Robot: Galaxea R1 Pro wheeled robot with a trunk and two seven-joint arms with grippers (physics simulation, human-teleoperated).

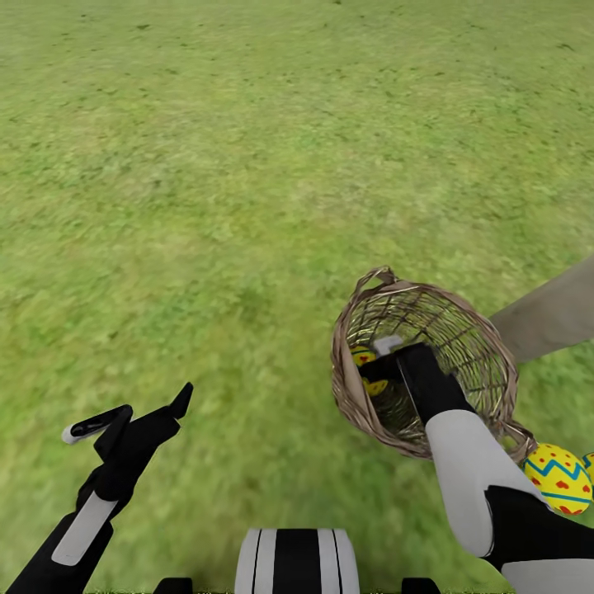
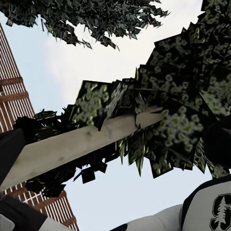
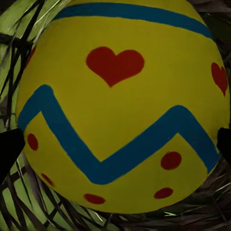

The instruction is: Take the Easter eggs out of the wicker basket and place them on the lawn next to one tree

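- Lawn (image 1: 247, 165): mottled grass; wicker basket (image 1: 487, 346) at near right beside tree trunk (image 1: 553, 318).
- Right gripper (image 1: 381, 356): inside basket, fingers flanking an egg (image 3: 120, 106); grip cannot be told.
- Left gripper (image 1: 132, 412): spread wide, empty.
- Second egg (image 1: 559, 478): on grass, right of basket.

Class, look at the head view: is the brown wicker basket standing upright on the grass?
Yes: the brown wicker basket stands upright, its open mouth facing up, on the green lawn.

A reddish-brown slatted structure (image 2: 12, 103) with gaps between the slats is rising at one edge of the left wrist view, reappearing lower down beyond the foliage. Pale blue sky (image 2: 110, 192) with soft white cloud (image 2: 77, 62) is showing behind it.
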